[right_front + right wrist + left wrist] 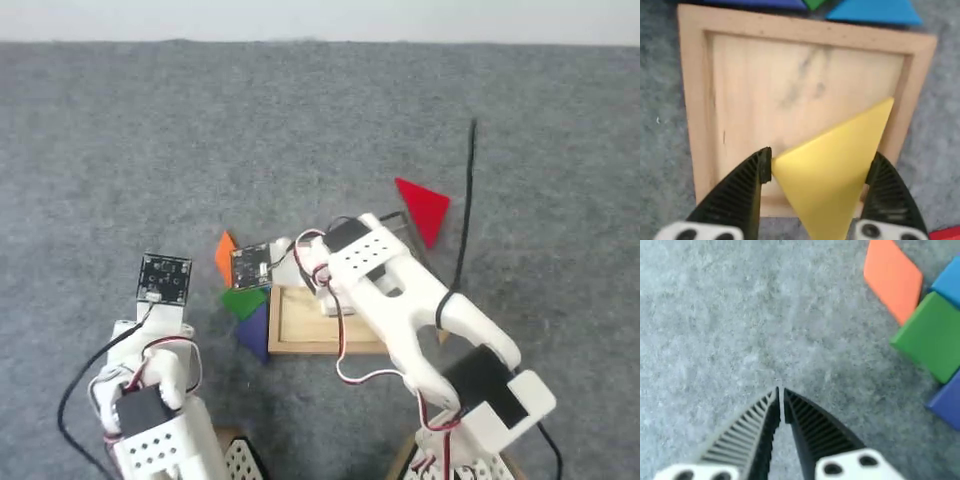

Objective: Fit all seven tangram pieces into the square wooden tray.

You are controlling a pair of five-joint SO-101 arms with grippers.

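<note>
Square wooden tray (692,100): bare, nothing seated yet.
Right tool (822,162) pinches the yellow triangle (832,170) over it; left tool (781,395) is pressed together; red triangle (425,205) and orange piece (225,255) lie outside.

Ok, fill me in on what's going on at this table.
A tangram puzzle is being put together. The right tool grips a yellow triangle over the wooden tray and has not yet let go. The left tool is shut with nothing in it, above the grey carpet, near the orange piece, green piece and blue piece lying beside the tray. A red triangle lies on the carpet beyond the tray, farther from the arms.
</note>
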